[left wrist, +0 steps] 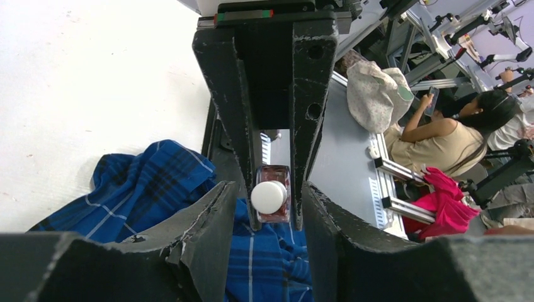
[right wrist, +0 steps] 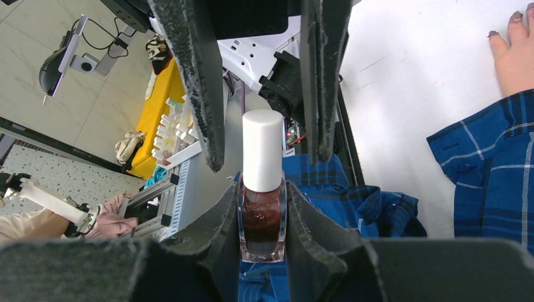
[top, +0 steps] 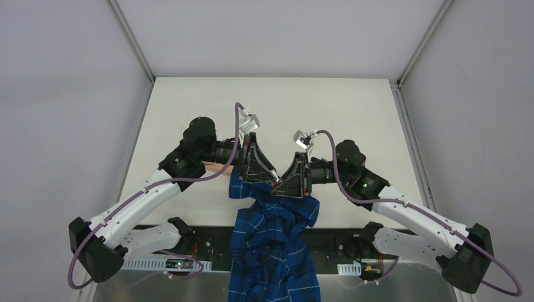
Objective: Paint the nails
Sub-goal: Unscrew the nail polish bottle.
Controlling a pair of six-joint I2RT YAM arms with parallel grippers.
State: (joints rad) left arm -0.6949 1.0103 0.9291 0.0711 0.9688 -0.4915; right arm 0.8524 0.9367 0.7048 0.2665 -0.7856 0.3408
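Top view, lower left: left arm point(top: 138, 201) angled up toward frame centre over white table point(top: 327, 107). Just right of its wrist and under it: pale pinkish hand point(top: 215, 167) on the table, nails too small to make out there. Centre: left gripper point(left wrist: 266, 192) and right gripper point(right wrist: 262, 207) tip to tip above blue plaid shirt point(top: 274, 251), the cloth draped off the near table edge at bottom centre. Right: right arm point(top: 409, 211) reaching in from lower right.

Left wrist view, left to right: bare table upper left, plaid cloth lower left. Bottom centre: own fingers point(left wrist: 211, 226) parted, white cap point(left wrist: 269, 197) between them, visible gap on each side, no contact with the cap. Opposing fingers coming down from the top, pinching polish bottle point(left wrist: 276, 172). Seated person point(left wrist: 453, 132) far right, off the table.

Right wrist view, left to right: yellow crate point(right wrist: 160, 107) at left, beyond the table. Centre: right gripper clamped tight on the glass body of the bottle, dark red polish inside, cap toward top of frame. Left gripper's fingers either side of the cap and clear of it, so jaws apart, gripping nothing. Upper right corner: the nails point(right wrist: 514, 15), dark reddish-purple, on fingertips lying on the table, well apart from the bottle. Plaid sleeve point(right wrist: 497, 176) below them at the right edge.
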